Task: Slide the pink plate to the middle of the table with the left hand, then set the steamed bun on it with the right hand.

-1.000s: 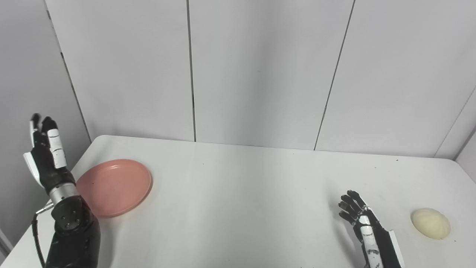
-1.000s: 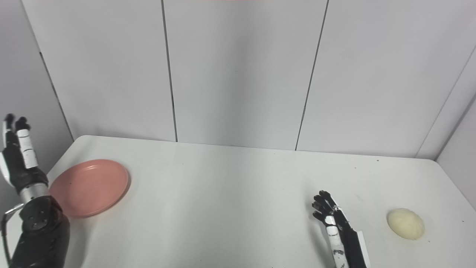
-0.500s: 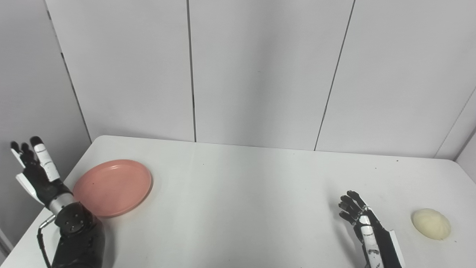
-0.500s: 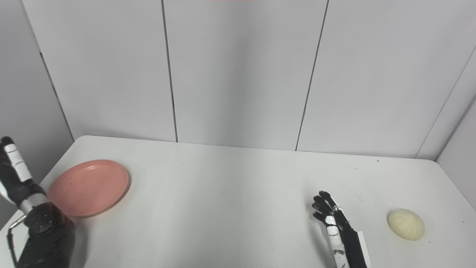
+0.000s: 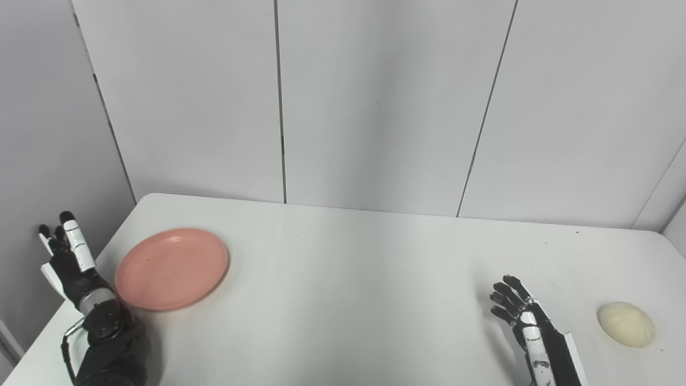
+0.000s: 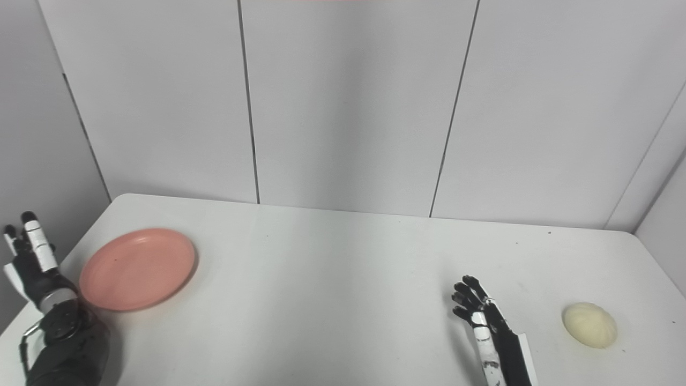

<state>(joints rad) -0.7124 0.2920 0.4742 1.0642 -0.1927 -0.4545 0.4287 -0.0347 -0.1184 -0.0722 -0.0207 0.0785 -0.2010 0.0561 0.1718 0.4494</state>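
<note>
Pink and shallow, the plate (image 5: pixel 172 268) sits near the table's left edge, well short of the middle, lying flat with a low raised rim and nothing on it. You see your left hand (image 5: pixel 68 260) just beside it at the table's left edge, raised upright on its wrist with the fingers (image 5: pixel 76 246) extended and slightly apart, holding nothing; whether the wrist brushes the plate's rim cannot be told, as the two overlap in both views.

Your right hand (image 6: pixel 478 308) stands near the front edge on the right side of the white table (image 5: pixel 353 279), palm turned inward, fingers loosely spread and a little curled, empty as well. It is well apart from the steamed bun (image 6: pixel 589 325).

Compare the two views: the left eye view shows more of the grey wall and the dark gap beyond the table's left corner, with the left hand clear of the picture's edge. The right eye view pushes that hand almost against the left border and gives you more table surface to the right of the bun, with the right-hand wall panel coming in.

The bun is pale cream, a low rounded dome (faint pleat lines run out from its top), resting alone on the table near the right front corner. The plate and bun lie at opposite sides.
</note>
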